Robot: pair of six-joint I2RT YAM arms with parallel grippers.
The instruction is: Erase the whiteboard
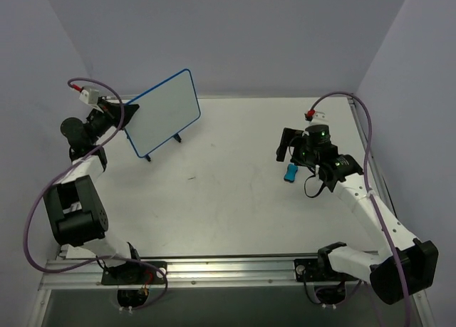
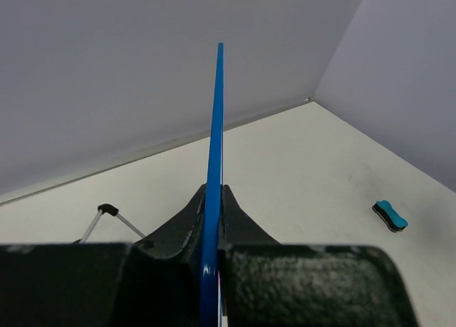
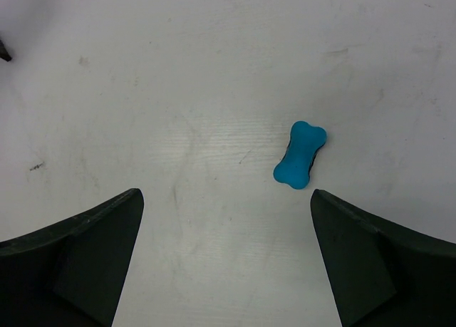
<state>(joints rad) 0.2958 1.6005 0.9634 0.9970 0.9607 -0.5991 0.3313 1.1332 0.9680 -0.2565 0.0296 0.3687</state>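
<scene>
The whiteboard, white with a thin blue frame and two black clip feet, stands tilted at the back left; its face looks blank. My left gripper is shut on its left edge. In the left wrist view the board's blue edge runs straight up from between my closed left gripper. A small blue bone-shaped eraser lies on the table at the right. My right gripper hovers open and empty just behind it. In the right wrist view the eraser lies ahead of the open right gripper, towards its right finger.
The white table is enclosed by grey walls at the back and both sides. A metal rail runs along the near edge between the arm bases. One board foot shows in the left wrist view, as does the eraser.
</scene>
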